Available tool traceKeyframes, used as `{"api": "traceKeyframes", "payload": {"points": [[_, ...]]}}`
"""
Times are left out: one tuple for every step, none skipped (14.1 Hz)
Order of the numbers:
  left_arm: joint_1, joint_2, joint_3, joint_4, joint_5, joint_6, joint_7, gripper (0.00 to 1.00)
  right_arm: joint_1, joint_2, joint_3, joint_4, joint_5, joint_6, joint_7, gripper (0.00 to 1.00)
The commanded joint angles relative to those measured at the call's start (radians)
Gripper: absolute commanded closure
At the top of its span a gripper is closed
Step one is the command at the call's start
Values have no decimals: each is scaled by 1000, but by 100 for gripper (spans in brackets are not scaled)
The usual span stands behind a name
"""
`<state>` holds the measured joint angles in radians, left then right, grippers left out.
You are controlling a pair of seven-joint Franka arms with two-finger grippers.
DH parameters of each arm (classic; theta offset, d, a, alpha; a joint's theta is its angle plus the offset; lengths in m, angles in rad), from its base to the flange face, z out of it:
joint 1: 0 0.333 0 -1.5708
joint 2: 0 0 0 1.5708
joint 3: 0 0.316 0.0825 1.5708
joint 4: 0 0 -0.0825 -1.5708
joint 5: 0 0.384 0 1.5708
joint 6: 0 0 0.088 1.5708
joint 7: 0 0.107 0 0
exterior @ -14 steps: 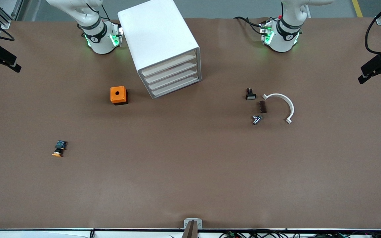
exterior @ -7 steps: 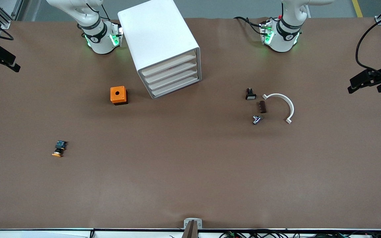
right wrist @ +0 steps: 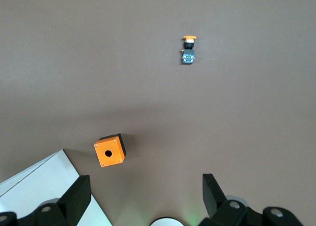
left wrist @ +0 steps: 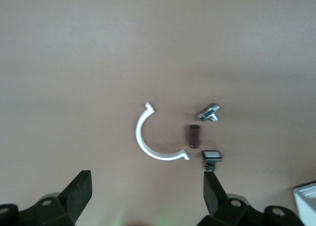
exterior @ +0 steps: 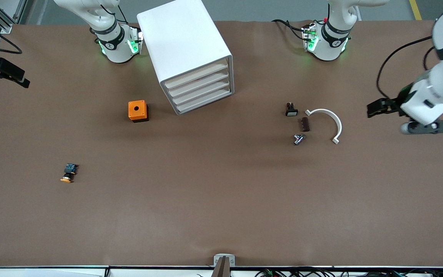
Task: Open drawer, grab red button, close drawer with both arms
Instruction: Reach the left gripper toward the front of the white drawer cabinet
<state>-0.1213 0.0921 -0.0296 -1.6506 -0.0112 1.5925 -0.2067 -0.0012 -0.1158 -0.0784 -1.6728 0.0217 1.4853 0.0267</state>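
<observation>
The white cabinet stands near the robots' bases, and its uppermost drawer is shut, flush with the three below. The button is in view. My left gripper hangs open and empty over the table's left-arm end, beside the small parts; in its wrist view the left gripper has only bare table between the jaws. My right gripper hovers open at the table's right-arm edge. In the right wrist view the right gripper holds nothing and a corner of the cabinet shows.
An orange box with a hole sits beside the cabinet. An orange-capped button lies nearer the front camera. Toward the left arm's end lie a white half-ring, a white-capped black switch, a brown piece and a metal piece.
The left arm has swung in from the table's edge toward the small parts, gripper still open. The right gripper has barely moved. Nothing on the table has moved.
</observation>
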Motion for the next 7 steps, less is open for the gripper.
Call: {"api": "traceKeyframes", "payload": {"points": [[-30, 70, -50, 70, 8, -60, -149, 0, 1, 62, 0, 13, 6, -8, -10, 0], [-62, 107, -56, 112, 5, -103, -215, 1, 1, 76, 0, 22, 4, -7, -13, 0], [-86, 141, -58, 150, 2, -138, -271, 1, 3, 81, 2, 25, 0, -2, -20, 0], [-116, 173, -59, 182, 2, -163, -333, 1, 3, 102, 0, 33, 0, -2, -42, 0], [-151, 196, -58, 196, 1, -167, -394, 0, 3, 123, 0, 50, -2, -3, -71, 0], [-181, 216, -58, 209, -6, -167, -448, 0, -2, 148, 0, 64, -3, -4, -92, 0], [-204, 242, -58, 224, -28, -167, -503, 0, -6, 180, 0, 67, -3, -4, -99, 0]]}}
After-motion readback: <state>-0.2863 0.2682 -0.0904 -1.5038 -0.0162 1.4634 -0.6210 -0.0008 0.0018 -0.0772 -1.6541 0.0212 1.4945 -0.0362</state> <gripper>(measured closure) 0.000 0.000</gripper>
